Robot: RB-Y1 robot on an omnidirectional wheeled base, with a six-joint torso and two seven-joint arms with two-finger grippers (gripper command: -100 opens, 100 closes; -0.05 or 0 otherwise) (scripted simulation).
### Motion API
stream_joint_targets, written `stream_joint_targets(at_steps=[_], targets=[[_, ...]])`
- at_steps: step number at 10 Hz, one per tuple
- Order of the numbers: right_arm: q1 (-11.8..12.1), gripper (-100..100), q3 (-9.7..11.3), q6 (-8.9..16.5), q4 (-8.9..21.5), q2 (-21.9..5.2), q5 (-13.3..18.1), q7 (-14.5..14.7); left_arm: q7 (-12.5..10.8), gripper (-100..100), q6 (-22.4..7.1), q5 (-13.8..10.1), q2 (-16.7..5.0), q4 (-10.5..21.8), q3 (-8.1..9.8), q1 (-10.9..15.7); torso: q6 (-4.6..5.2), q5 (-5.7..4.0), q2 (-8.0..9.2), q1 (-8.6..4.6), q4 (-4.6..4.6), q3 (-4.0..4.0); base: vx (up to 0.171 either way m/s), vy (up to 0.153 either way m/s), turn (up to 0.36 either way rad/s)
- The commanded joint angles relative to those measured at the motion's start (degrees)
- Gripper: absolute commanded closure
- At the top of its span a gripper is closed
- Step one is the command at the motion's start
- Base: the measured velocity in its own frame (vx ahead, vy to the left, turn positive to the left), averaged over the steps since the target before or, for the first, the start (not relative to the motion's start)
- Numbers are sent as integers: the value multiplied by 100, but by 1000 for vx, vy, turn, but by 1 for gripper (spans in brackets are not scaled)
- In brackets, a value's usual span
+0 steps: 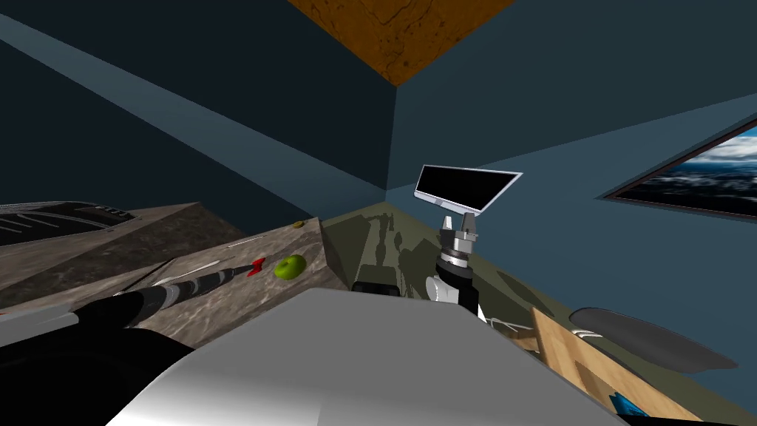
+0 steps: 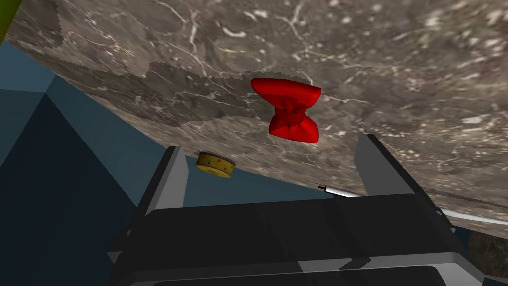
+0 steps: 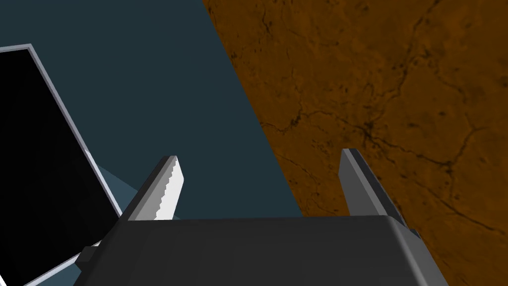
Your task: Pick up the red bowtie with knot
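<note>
A red bowtie with a knot lies flat on a brown marbled countertop. My left gripper is open and hangs just short of it; the bowtie sits past the fingertips, in line with the gap and nearer one finger. From the head view, the left arm stretches over the counter and its gripper ends right at the bowtie. My right gripper is raised beside my chest, open with nothing between its fingers.
A green round fruit rests close beside the bowtie. A small yellow disc sits at the counter's far edge, and a thin silver rod lies near the gripper. A dark grooved panel lies at the left, and a wooden piece at the lower right.
</note>
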State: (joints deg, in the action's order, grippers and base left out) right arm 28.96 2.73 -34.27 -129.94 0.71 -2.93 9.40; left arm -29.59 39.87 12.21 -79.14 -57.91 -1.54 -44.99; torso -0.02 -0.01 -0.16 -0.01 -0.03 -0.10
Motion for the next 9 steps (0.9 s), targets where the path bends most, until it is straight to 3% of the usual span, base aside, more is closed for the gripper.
stream_joint_targets(at_steps=[1,3,5,9], targets=[[0,0,0,0,0,0,0,0,-26,-100,34,19,-101,66,-60,-97,0,0,0,0,0,0,84,-2,-28],[0,0,0,0,0,0,0,0,-120,-100,85,51,-247,157,-158,-266,1,0,-2,-1,-1,-1,75,-9,-108],[1,0,0,0,0,0,0,0,-356,-100,183,121,-348,264,-296,-467,-3,0,-9,-1,-2,-5,122,-6,-62],[0,0,0,0,0,0,0,0,-705,-100,316,229,-379,363,-446,-662,-2,3,10,13,2,5,63,25,-77]])
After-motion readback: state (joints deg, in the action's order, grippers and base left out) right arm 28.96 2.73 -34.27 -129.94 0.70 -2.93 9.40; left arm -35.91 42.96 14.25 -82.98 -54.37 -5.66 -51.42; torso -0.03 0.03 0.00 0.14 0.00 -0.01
